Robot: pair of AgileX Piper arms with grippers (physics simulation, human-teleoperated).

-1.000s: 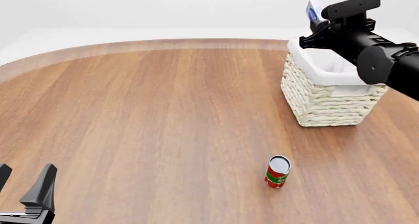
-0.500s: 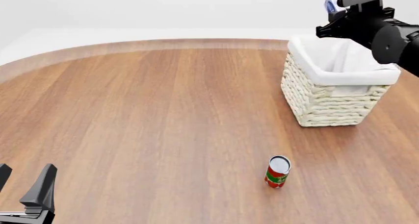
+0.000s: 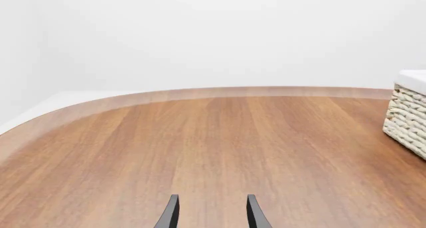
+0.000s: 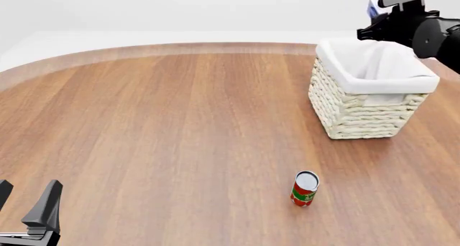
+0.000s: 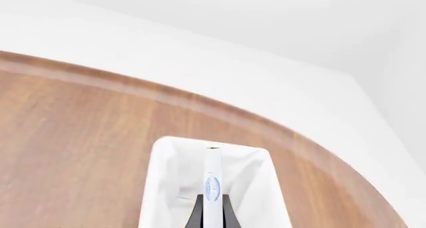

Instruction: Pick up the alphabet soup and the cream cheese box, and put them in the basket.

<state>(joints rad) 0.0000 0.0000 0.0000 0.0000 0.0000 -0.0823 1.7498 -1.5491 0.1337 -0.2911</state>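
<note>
Right arm is reaching in at the far right of the front view, its fingers (image 4: pixel 374 12) clamping the cream cheese box (image 4: pixel 373 7) by its thin edges. The box is riding in the air above the far rim of the basket (image 4: pixel 337 103), not touching it. In the right wrist view the box (image 5: pixel 212 185) is showing edge-on between the two dark fingertips (image 5: pixel 194 215), with the white cloth lining of the basket (image 5: pixel 156 188) lying directly below it.

The basket is sitting on the wooden counter (image 4: pixel 158 127) at the far right. Its interior is only partly showing; the alphabet soup is not appearing in any view.

A red-and-green can (image 4: pixel 305 188) is standing upright on the counter, nearer the camera than the basket and well apart from it.

Left fingers (image 4: pixel 25 205) are resting low at the near left corner, spread apart and holding nothing; the left wrist view is showing both tips (image 3: pixel 169 215) with bare counter between them.
</note>
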